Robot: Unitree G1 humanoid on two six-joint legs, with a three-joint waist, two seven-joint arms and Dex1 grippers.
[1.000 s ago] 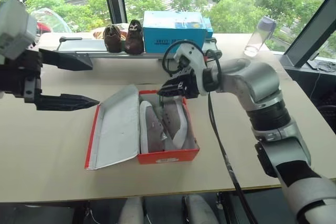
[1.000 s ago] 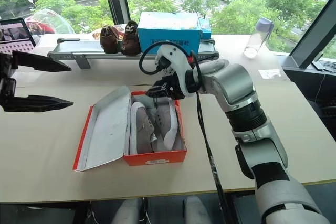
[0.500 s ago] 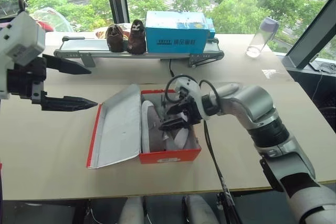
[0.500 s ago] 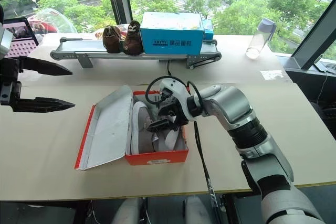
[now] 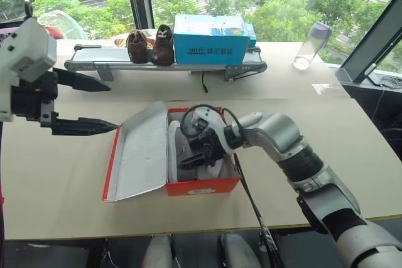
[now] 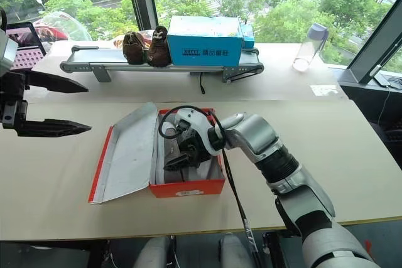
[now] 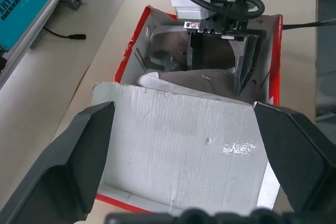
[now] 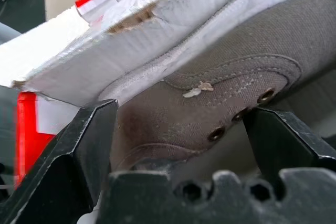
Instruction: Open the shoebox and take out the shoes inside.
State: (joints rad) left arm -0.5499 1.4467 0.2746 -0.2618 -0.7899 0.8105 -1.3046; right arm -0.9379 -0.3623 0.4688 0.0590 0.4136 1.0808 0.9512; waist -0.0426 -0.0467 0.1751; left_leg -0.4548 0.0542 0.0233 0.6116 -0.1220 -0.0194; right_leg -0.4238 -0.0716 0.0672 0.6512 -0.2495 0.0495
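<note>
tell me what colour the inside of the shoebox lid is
White, on the shoebox lid; clearest in the left wrist view.

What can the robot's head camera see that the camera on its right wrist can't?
Head view alone: the light-blue box, the dark brown shoes, a bottle and the open left gripper.

Right wrist view alone: one shoe's eyelets and stitching, close between the open right gripper fingers.

Both: the table and the open red shoebox with the grey shoes inside.

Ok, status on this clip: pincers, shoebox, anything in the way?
Right pincer open, down inside the shoebox, straddling a shoe. Left pincer open, hovering clear. Lid folded flat. Nothing in the way.
</note>
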